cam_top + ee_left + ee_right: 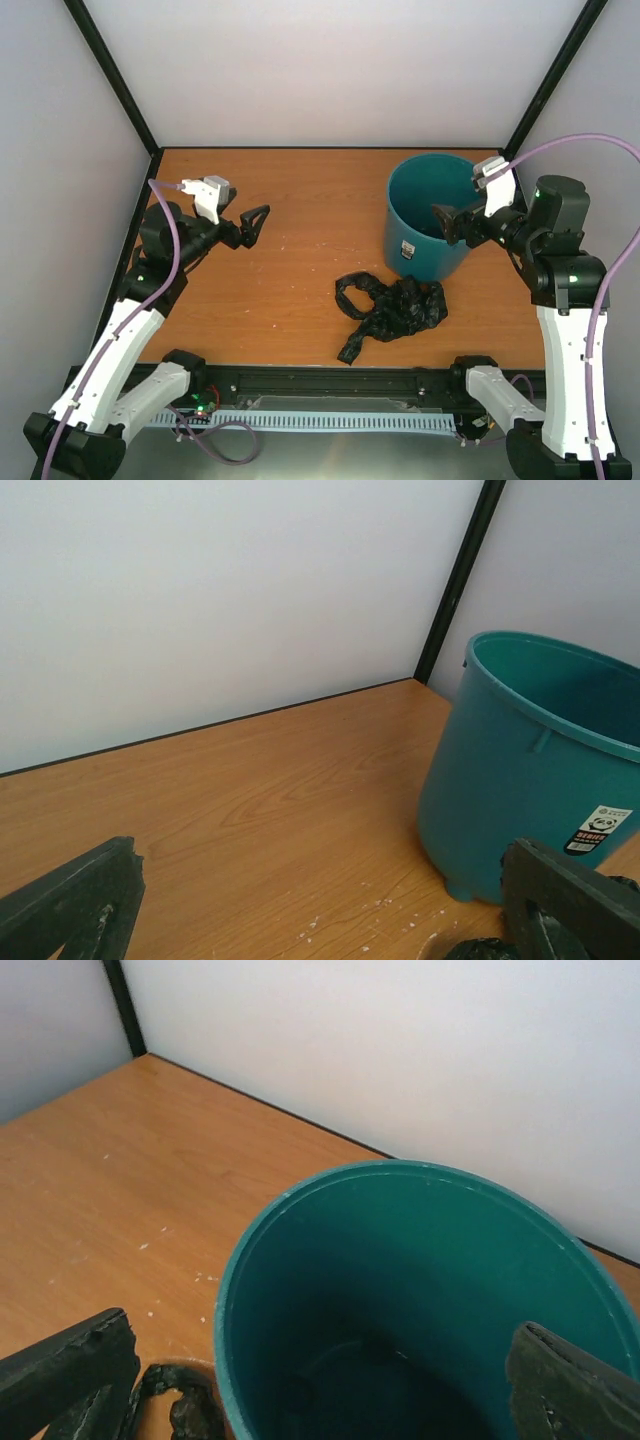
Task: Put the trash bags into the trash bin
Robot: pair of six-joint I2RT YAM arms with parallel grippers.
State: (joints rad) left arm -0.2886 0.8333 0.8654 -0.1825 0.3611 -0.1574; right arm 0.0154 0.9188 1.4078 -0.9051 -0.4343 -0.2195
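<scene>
Table (280, 285) holds one bag (395, 310) beside one bin (425, 255); left end effector (256, 225) and right end effector (447, 225) gape wide.

Bare table (310, 190) lies ahead of the left gripper (258, 222) — below the right gripper (447, 222), the trash bin (412, 250) stands open-mouthed.

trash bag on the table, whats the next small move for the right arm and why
Probably bring the right gripper back from over the teal trash bin and down toward the black trash bag. The bag lies crumpled on the table in front of the bin, and this gripper is open, empty and nearer than the left gripper.
</scene>
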